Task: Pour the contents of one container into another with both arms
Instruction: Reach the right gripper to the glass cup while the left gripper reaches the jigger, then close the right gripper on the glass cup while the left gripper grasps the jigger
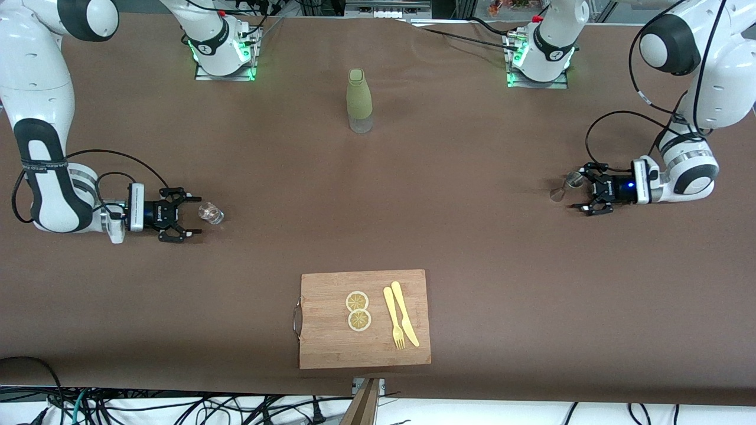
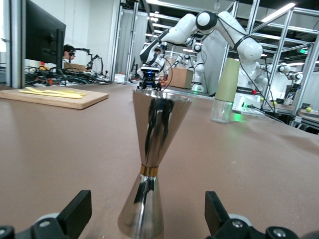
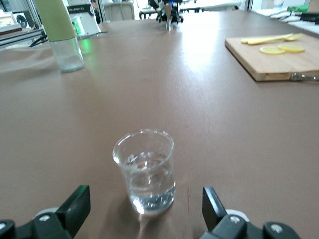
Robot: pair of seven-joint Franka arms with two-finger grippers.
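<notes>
Glass cup (image 3: 145, 172) and jigger (image 2: 152, 164) stand upright on the desk, each before a wide-open pincer: right pincer (image 1: 188, 216), left pincer (image 1: 577, 192); an off-centre close could topple either

An olive-green sleeved bottle (image 1: 359, 100) stands upright on the brown table (image 1: 502, 283), midway between the two ends and far from the front camera. A wooden cutting board (image 1: 331, 336) lies near that camera. On it rest two lemon slices (image 1: 358, 310), touching, with a yellow fork (image 1: 393, 317) and knife (image 1: 404, 313) beside them.
</notes>
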